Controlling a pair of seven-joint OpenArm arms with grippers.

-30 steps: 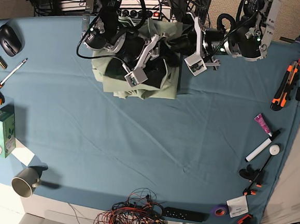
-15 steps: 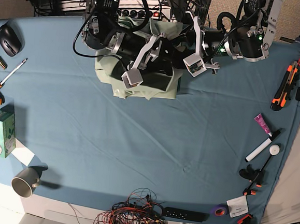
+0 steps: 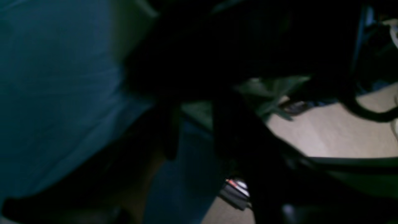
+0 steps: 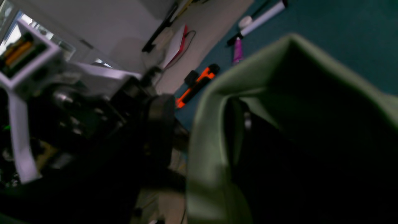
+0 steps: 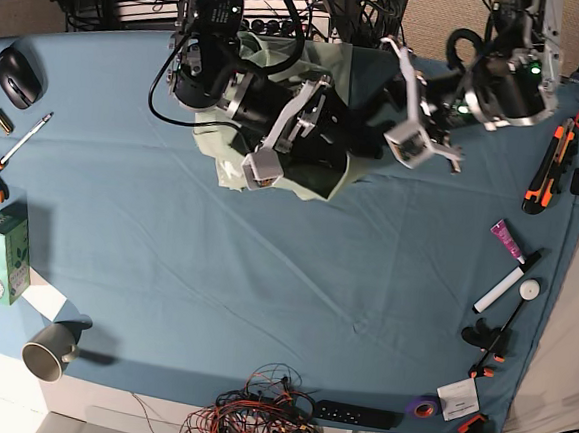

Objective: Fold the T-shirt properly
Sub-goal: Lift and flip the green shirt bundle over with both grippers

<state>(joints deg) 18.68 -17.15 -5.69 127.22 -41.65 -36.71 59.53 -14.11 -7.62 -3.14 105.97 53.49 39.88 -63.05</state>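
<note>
T-shirt (image 5: 313,173): we see it bunched at the table's (image 5: 265,275) far edge, under both arms, part lifted off the blue cloth.
Right end effector (image 5: 258,164): we see it over the shirt's right edge; fabric fills its wrist view, but we cannot tell how its jaws stand.
Left end effector (image 5: 410,146): just off the shirt's right edge; its view is dark, grip unclear.
</note>
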